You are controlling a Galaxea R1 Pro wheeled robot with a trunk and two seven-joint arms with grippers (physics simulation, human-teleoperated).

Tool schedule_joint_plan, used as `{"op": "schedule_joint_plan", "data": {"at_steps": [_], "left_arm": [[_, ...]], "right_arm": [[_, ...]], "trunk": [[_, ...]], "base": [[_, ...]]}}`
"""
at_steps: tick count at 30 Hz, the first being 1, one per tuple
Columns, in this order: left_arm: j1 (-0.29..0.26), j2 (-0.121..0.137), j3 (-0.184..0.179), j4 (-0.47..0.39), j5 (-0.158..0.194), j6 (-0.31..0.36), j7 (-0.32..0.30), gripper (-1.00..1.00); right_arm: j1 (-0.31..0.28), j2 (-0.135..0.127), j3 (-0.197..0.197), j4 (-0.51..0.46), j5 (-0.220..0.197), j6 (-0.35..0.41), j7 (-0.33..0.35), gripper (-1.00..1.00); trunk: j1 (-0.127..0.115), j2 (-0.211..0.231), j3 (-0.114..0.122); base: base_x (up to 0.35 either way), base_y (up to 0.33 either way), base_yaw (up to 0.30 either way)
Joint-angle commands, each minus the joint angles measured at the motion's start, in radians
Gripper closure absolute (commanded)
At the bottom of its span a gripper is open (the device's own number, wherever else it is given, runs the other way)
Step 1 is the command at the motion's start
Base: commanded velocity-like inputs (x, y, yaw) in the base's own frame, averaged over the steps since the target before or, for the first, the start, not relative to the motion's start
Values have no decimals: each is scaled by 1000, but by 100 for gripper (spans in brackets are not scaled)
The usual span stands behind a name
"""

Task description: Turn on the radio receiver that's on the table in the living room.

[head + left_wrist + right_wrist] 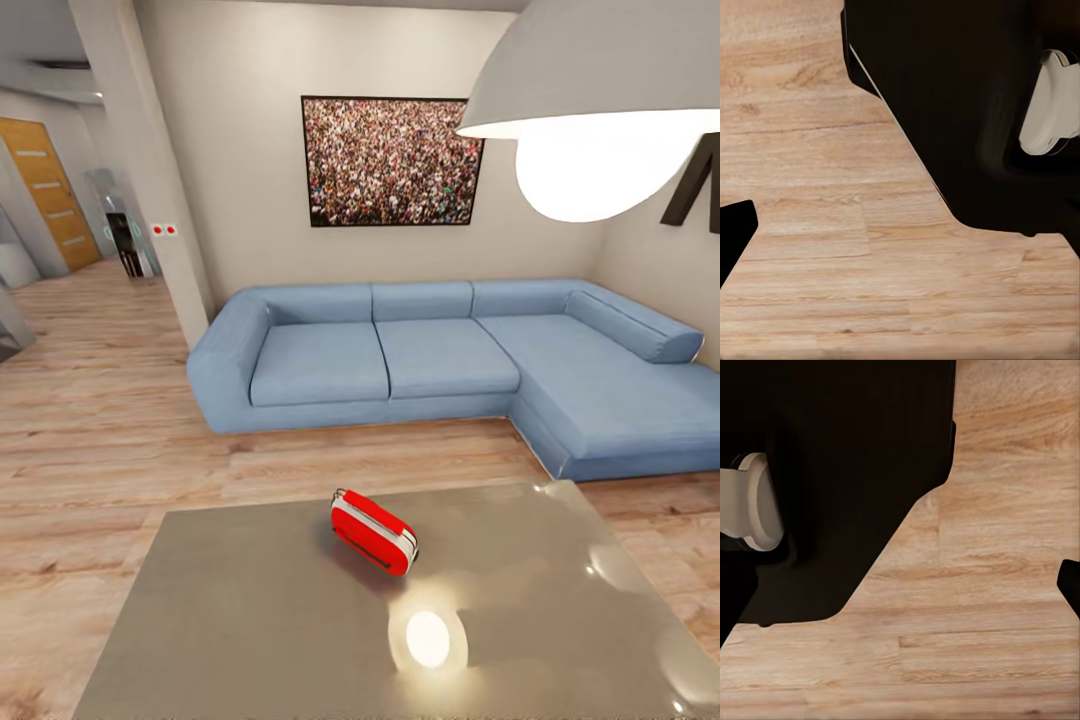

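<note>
The red radio receiver (373, 532) with its white band and dark slot lies tilted on the glossy grey-taupe table (250, 620), near the middle of the far half. A thin wire handle sticks out at its far left end. The living room lies ahead, with the light-blue L-shaped sofa (440, 360) behind the table. In the left wrist view a dark tip (731, 234) pokes in at the frame's edge over wooden floor, and a similar dark tip (1070, 583) pokes in at the edge of the right wrist view. Whether either gripper is open or shut cannot be made out.
A grey dome lamp (600, 90) hangs close at the upper right, reflected as bright spots on the tabletop. A crowd picture (390, 160) hangs above the sofa. Wooden floor (100, 420) separates table and sofa. The robot's dark base (967, 105) fills much of both wrist views.
</note>
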Motion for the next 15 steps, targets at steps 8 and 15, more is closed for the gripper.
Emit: {"op": "schedule_joint_plan", "data": {"at_steps": [8, 15], "left_arm": [[0, 0, 0, 0, 0, 0, 0, -100], [0, 0, 0, 0, 0, 0, 0, -100]], "right_arm": [[0, -1, -2, 0, -1, 0, 0, -100], [0, -1, -2, 0, -1, 0, 0, -100]], "trunk": [[0, 0, -13], [0, 0, -24]], "base": [[0, 0, 0], [0, 0, 0]]}}
